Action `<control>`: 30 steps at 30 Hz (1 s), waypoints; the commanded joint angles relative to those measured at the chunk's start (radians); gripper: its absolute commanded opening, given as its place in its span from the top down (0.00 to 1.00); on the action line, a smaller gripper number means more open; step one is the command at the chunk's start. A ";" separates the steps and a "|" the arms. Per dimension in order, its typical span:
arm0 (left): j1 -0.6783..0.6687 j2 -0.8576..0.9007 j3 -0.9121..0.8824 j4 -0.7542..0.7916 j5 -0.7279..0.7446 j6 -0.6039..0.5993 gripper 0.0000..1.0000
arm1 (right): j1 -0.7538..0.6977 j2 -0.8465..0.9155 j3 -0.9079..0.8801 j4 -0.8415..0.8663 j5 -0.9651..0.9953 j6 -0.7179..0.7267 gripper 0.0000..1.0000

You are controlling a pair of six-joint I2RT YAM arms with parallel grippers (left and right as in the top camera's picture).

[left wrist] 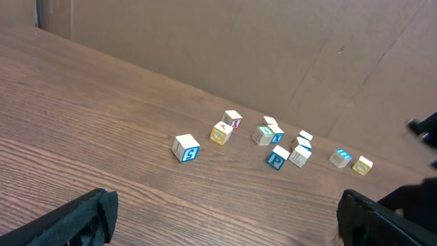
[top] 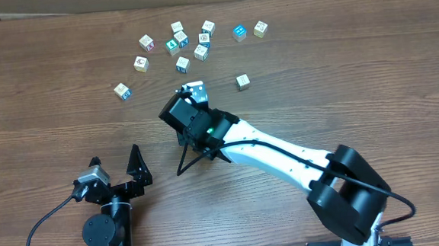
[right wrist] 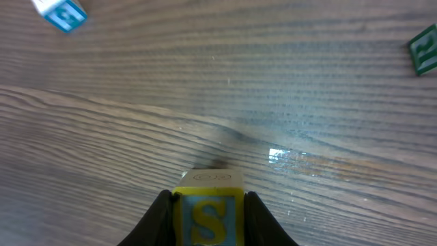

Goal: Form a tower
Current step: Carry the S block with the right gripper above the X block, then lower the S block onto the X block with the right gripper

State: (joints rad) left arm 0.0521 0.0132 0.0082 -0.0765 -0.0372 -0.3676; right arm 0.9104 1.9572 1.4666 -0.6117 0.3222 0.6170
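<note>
My right gripper [top: 194, 94] is shut on a pale cube [top: 195, 87] over the middle of the table. In the right wrist view this cube [right wrist: 208, 208] shows a yellow-edged blue face with a yellow S, pinched between both fingers [right wrist: 160, 219] well above the wood. No tower shows in any view. Several loose cubes [top: 183, 64] lie scattered behind the held one, some close together [left wrist: 270, 131]. My left gripper [top: 115, 157] rests open near the front left edge, with nothing between its jaws [left wrist: 222, 225].
Single cubes lie apart from the cluster: one at the left [top: 122, 91], one at the right [top: 242, 81], and two at the far right [top: 249, 31]. A blue cube [right wrist: 65, 14] and a green one [right wrist: 425, 55] lie ahead of the held cube. A cardboard wall [left wrist: 273, 48] backs the table.
</note>
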 commanded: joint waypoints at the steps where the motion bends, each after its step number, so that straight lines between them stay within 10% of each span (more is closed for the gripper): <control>1: -0.003 -0.008 -0.003 0.002 0.005 -0.006 0.00 | 0.000 0.016 -0.001 0.010 0.014 0.007 0.96; 30: -0.003 -0.008 -0.003 0.002 0.005 -0.006 0.00 | 0.005 0.072 -0.001 0.043 -0.053 0.040 0.96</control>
State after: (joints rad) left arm 0.0521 0.0132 0.0082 -0.0765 -0.0372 -0.3676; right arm 0.9108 2.0293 1.4666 -0.5758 0.2687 0.6220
